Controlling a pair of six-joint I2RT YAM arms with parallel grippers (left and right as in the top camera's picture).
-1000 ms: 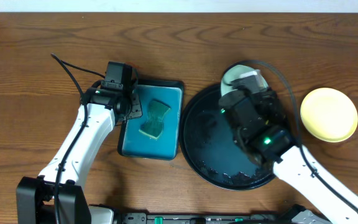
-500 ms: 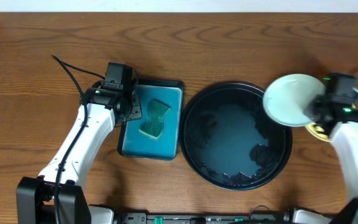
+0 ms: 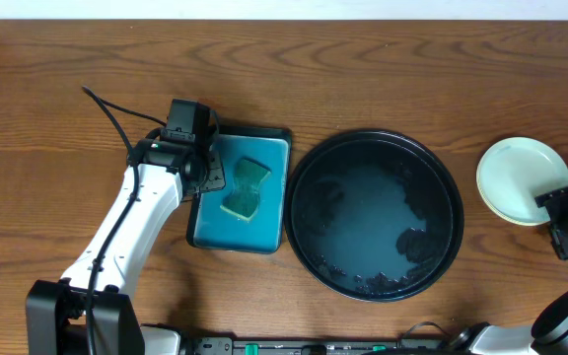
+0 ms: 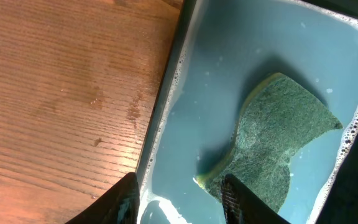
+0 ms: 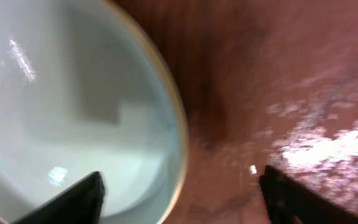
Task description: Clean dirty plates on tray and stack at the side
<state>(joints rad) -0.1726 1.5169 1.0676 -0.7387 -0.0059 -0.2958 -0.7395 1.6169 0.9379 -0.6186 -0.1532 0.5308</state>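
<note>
Holding right gripper [image 3: 563, 219] spread wide, just beside mint-white plate [image 3: 516, 177], apparently not touching; risking clipping rim and shoving plate aside if swinging toward black tray [image 3: 290, 212].

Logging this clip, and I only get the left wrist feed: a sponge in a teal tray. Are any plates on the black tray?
Observer: None. The overhead shows the black tray holding only a film of water.
Operator: Where are the plates, then?
Observer: A mint-white plate sits on the table to the tray's right, with what looks like a yellow plate showing its rim beneath it.
Operator: Is the right gripper holding it?
Observer: No. The right gripper is open, fingers wide apart at the plate's edge.
</note>
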